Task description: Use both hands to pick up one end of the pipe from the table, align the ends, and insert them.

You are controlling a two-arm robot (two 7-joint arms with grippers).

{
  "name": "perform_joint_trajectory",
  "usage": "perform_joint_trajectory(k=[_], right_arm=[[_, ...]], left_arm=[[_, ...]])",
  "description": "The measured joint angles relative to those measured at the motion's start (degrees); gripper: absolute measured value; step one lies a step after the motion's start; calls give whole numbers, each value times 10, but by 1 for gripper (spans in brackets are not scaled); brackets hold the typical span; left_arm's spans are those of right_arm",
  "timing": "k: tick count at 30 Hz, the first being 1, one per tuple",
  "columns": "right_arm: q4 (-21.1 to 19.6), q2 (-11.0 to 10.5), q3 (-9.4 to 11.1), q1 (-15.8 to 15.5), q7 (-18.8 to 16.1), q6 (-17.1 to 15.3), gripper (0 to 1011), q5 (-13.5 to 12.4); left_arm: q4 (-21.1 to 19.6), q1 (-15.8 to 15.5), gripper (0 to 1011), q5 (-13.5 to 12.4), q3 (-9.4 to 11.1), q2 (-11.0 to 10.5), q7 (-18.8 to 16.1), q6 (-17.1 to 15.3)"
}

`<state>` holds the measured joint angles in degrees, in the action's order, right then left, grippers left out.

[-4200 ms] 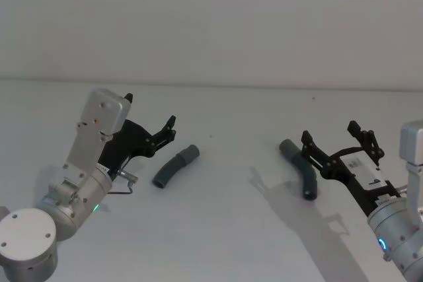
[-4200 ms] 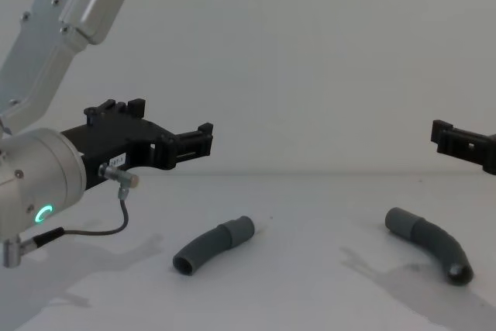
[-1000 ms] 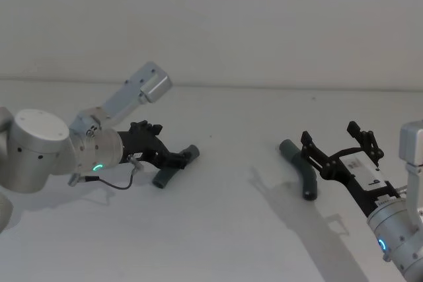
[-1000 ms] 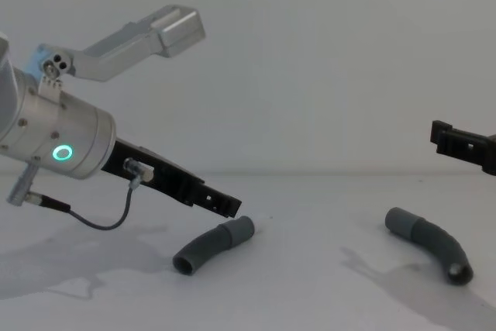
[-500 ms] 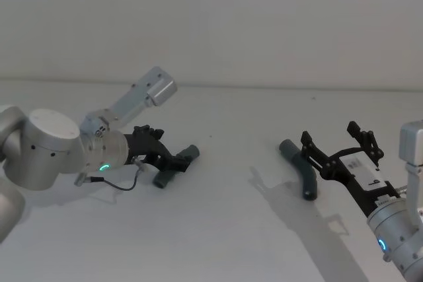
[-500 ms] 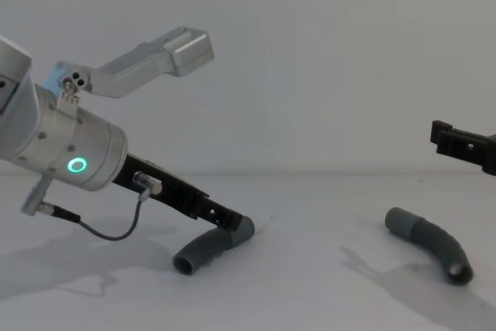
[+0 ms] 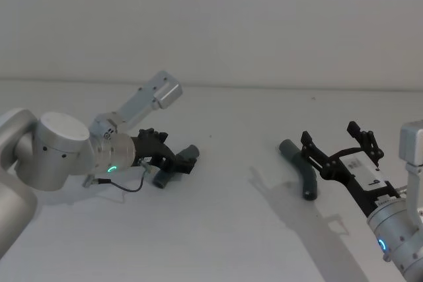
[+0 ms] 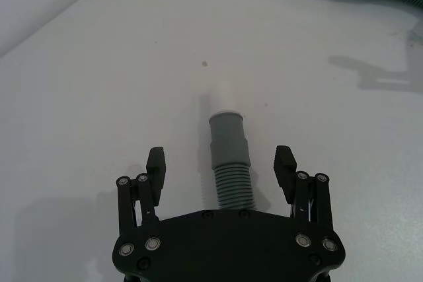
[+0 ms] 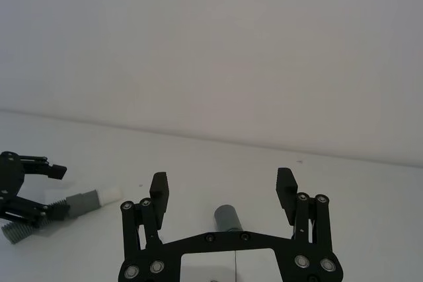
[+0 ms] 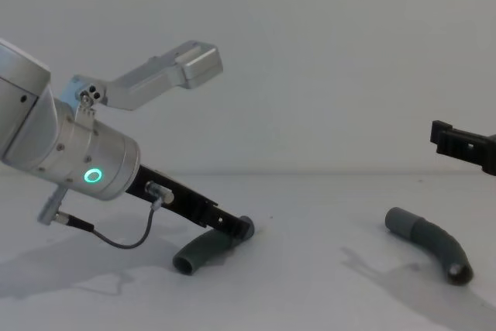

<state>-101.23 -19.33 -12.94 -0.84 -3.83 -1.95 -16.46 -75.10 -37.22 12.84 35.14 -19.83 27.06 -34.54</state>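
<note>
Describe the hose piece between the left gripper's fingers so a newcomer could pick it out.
On the off-white table, look to the robot's left, where the open left gripper straddles a short curved dark grey ribbed hose piece. Unlike the other hose piece on the right, its smooth grey cuff ends in a narrower whitish tip.

No legible text; white label [image 7: 367, 168] behind right jaws (print too small to read).
</note>
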Motion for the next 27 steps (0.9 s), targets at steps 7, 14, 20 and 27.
perform_joint_trajectory(k=[7,14,20,27], right_arm=[[0,0,0,0,0,0,1001,0],[0,0,0,0,0,0,1001,0],[0,0,0,0,0,0,1001,0],[0,0,0,0,0,0,1001,0]], left_arm=[[12,-3,1000,-5,1,7,-1,0],[22,-7,1000,-9,1,14,-2,1],[29,-10,1000,-12,1,20,-2,-2],[36,-12,992,-14,0,24,-1,-8]])
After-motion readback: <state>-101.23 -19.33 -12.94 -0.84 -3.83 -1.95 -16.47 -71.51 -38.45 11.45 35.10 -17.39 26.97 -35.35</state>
